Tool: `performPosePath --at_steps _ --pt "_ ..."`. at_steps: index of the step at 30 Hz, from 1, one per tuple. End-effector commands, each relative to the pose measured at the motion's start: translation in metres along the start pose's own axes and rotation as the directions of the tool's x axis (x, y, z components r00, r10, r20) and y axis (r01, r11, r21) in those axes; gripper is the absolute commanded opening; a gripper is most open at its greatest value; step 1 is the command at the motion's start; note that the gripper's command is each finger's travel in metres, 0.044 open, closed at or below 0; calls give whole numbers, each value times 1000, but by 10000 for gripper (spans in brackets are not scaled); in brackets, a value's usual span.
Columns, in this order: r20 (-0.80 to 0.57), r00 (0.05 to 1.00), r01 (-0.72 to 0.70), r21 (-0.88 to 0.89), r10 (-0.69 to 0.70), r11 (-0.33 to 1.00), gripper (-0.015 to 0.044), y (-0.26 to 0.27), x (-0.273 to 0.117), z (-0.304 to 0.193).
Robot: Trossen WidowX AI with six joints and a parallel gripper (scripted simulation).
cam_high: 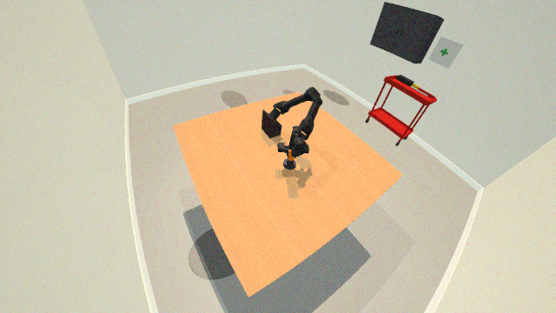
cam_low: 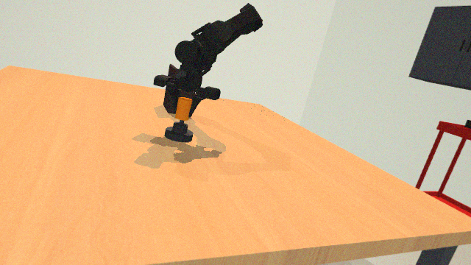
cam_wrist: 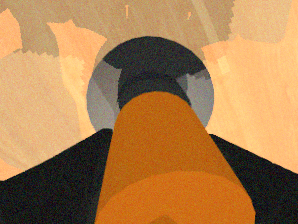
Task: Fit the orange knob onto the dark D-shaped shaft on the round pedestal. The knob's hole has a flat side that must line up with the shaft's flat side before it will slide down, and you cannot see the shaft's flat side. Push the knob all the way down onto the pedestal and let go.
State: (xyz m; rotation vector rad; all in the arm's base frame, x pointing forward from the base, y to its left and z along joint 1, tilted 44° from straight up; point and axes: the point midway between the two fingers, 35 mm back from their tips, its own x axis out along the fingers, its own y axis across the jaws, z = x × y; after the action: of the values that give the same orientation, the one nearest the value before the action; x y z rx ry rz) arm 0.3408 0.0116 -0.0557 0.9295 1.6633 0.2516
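Note:
The orange knob [cam_high: 290,156] [cam_low: 184,109] [cam_wrist: 155,155] is roughly upright, with its lower end just above the round pedestal's raised middle. The dark pedestal [cam_high: 289,165] [cam_low: 179,136] [cam_wrist: 101,107] stands on the table. A short dark piece of the shaft [cam_low: 182,121] shows between the knob and the pedestal in the exterior view. My gripper [cam_high: 291,153] [cam_low: 185,106] [cam_wrist: 157,140] is shut on the knob, with a dark finger on each side of it in the wrist view. The flat sides of hole and shaft are hidden, and I cannot tell whether the shaft's tip is inside the hole.
The wooden table [cam_high: 269,217] [cam_low: 257,199] carries the pedestal and the arm. The arm's dark base plate [cam_high: 271,124] stands behind the pedestal. A red cart [cam_high: 391,123] [cam_low: 430,158] stands on the floor beyond the table, with a dark wall cabinet [cam_high: 406,32] [cam_low: 441,44] above it.

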Motion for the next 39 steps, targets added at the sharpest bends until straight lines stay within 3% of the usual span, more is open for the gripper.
performPosePath --at_steps 1,15,22,39 --pt "0 1000 -3 5 3 1000 0 0 0 0" --pt "1 1000 -2 14 2 1000 0 1 -4 1" --pt "1 1000 -3 213 2 977 0 1 -2 0" --pt "0 1000 -3 213 3 977 0 1 1 1"
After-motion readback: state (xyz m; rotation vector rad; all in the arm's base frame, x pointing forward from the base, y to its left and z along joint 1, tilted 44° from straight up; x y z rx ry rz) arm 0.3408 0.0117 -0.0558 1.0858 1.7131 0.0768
